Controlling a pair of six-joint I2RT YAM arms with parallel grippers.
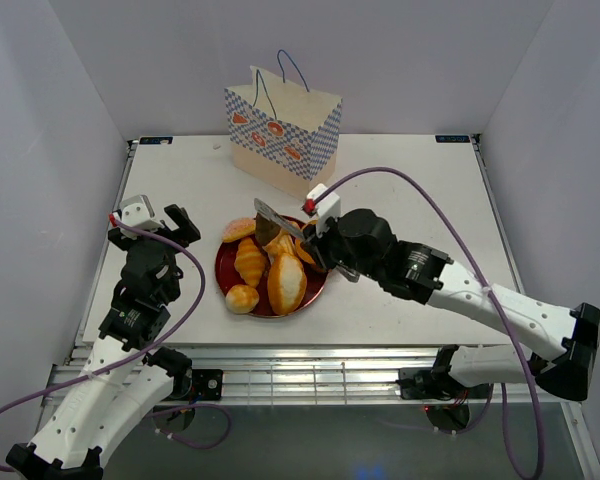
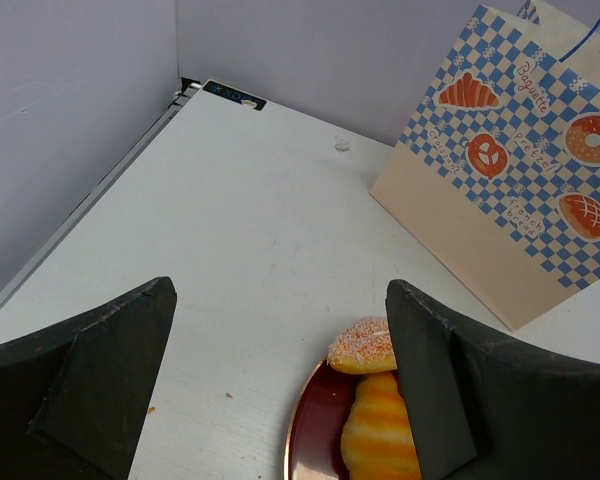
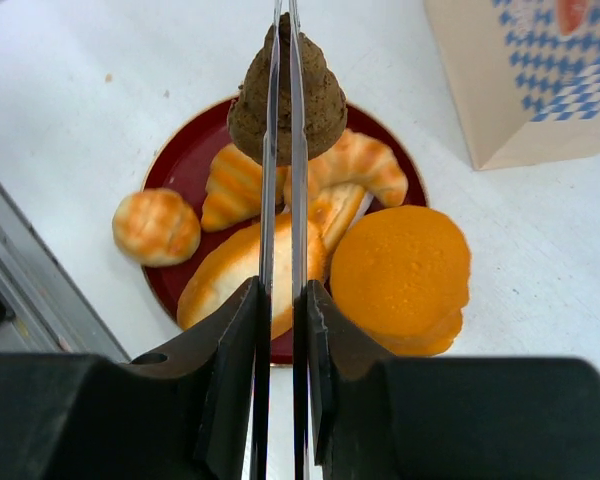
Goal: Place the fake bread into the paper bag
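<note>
Bright, even light falls from above, and the white desk (image 1: 400, 190) glows without harsh glare. Shadows are soft and faint, as beside the paper bag (image 1: 285, 130). Below the desk's near edge the overhead view turns dim. In the wrist views the left claw (image 2: 280, 290) and the right claw (image 3: 284, 30) are near-black masses with little detail close to the lens, while the bag's print and the brown pastry (image 3: 285, 100) are sharp.

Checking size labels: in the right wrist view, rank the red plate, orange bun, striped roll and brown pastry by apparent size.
1. red plate
2. orange bun
3. striped roll
Unranked: brown pastry, about roll-sized here but held up nearer the camera.
</note>
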